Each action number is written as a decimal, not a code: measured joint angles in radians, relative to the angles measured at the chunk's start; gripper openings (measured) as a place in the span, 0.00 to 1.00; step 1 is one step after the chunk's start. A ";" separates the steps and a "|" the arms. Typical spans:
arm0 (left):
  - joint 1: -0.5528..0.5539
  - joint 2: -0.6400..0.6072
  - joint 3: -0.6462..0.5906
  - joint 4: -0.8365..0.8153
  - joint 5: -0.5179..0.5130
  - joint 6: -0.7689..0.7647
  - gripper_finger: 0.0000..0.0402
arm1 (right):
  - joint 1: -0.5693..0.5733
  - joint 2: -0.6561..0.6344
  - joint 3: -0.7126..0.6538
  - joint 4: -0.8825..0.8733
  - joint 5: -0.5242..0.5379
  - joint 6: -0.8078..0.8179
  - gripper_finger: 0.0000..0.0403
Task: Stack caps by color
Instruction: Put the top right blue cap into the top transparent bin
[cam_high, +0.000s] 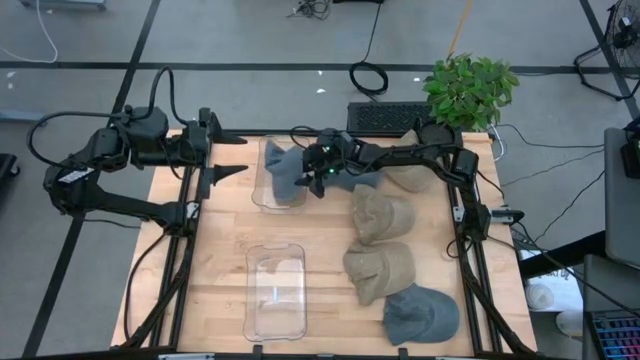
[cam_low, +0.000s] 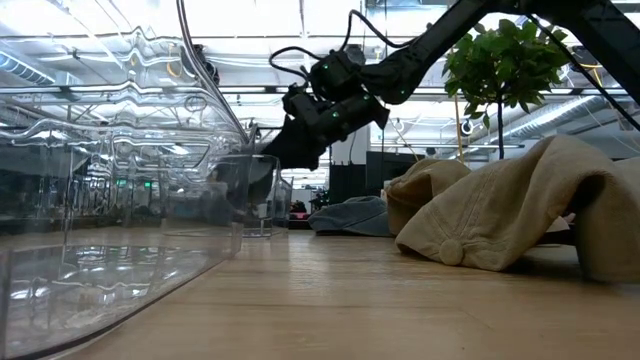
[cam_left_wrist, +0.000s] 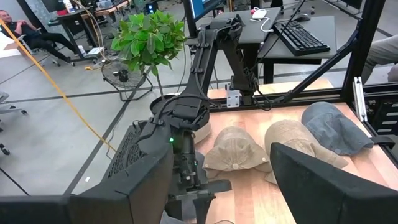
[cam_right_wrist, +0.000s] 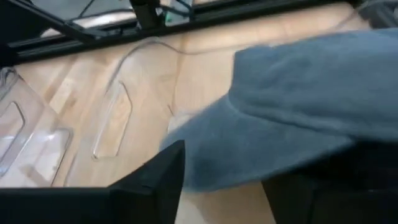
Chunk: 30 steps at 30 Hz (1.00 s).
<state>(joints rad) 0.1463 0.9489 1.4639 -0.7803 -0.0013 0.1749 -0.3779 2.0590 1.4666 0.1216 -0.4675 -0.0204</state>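
My right gripper (cam_high: 318, 174) reaches in from the table's right and is letting go of a slate blue-grey cap (cam_high: 285, 168) above the far clear bin (cam_high: 262, 196). In the low view the cap (cam_low: 290, 146) shows dark under the gripper (cam_low: 322, 112). A second blue-grey cap (cam_high: 358, 182) lies under the right arm, and a third (cam_high: 421, 315) lies at the near right. Three tan caps (cam_high: 410, 170) (cam_high: 381, 214) (cam_high: 380, 270) rest in a row on the table's right half. My left gripper (cam_high: 240, 155) waits open at the far left. My right gripper is letting go of the blue-grey cap; the fabric drapes over one finger (cam_right_wrist: 323, 186). The fingers come slanting down from the table's right. The cap is slack, out over the far bin.
A second clear bin (cam_high: 275, 290) sits at the near middle and fills the low view's left side (cam_low: 110, 200). A potted plant (cam_high: 470, 88) and a keyboard (cam_high: 385, 116) stand past the far edge. Bare wood (cam_high: 225, 240) shows between the bins and the left frame.
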 joint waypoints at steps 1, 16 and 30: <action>0.000 0.000 0.000 0.000 0.000 0.000 0.68 | 0.000 -0.001 0.000 -0.017 0.000 0.000 0.50; 0.000 0.000 0.000 0.000 0.000 0.000 0.68 | 0.080 -0.119 0.003 -0.222 0.423 -0.159 0.53; 0.000 0.000 0.000 0.000 0.000 0.000 0.68 | 0.125 -0.233 0.002 -0.134 0.522 -0.225 0.49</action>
<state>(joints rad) 0.1459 0.9491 1.4639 -0.7805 -0.0013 0.1749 -0.2531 1.8259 1.4689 -0.0121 0.0546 -0.2458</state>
